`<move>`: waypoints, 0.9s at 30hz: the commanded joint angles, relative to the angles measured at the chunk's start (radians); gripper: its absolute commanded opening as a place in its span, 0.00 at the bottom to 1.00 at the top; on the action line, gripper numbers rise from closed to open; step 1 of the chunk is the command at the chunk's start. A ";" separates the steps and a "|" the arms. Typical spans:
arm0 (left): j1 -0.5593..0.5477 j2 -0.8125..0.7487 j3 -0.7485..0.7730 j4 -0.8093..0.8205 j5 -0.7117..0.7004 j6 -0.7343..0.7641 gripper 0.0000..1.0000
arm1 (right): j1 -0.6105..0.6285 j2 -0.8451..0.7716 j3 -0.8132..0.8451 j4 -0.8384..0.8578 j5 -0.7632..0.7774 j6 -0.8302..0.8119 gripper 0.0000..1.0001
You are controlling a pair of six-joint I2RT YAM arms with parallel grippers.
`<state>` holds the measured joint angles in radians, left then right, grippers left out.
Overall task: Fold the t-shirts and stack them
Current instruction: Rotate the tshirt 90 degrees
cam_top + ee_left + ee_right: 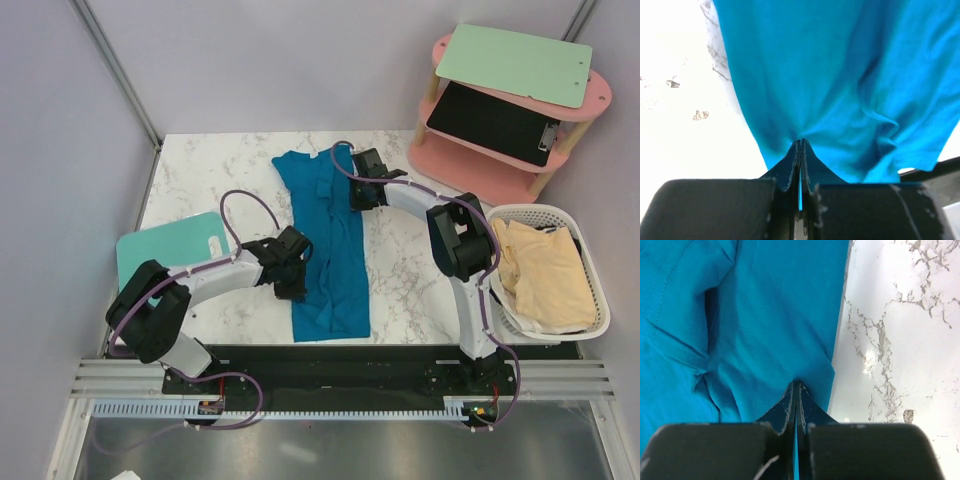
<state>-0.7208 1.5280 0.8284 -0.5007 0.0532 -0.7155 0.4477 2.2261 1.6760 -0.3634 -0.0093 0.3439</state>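
Observation:
A deep teal-blue t-shirt (pixel 335 270) lies folded into a long narrow strip down the middle of the marble table (pixel 210 175), collar end at the back. My left gripper (pixel 298 280) is at the strip's left edge near the front, shut on a pinch of the cloth (pixel 840 75), which puckers at the tips (pixel 801 141). My right gripper (pixel 352 195) is at the right edge near the back, shut on the cloth (pixel 765 315) where it meets the bare marble (pixel 900 340). Pale cream-yellow t-shirts (pixel 545 275) lie crumpled in a basket.
A white mesh basket (pixel 595 290) stands at the table's right edge. A mint-green board (pixel 165 250) lies at the left edge under my left arm. Behind the table on the right stands a pink two-level shelf (pixel 470 170) with a green clipboard (pixel 515 62) and a black one (pixel 490 122).

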 commanded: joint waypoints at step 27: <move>-0.267 0.044 0.136 0.085 0.068 -0.030 0.02 | -0.014 -0.103 -0.019 0.018 -0.084 0.012 0.00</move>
<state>-0.9379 1.5509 0.8974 -0.4675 0.1074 -0.7128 0.4400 2.1292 1.6421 -0.3584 -0.0765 0.3485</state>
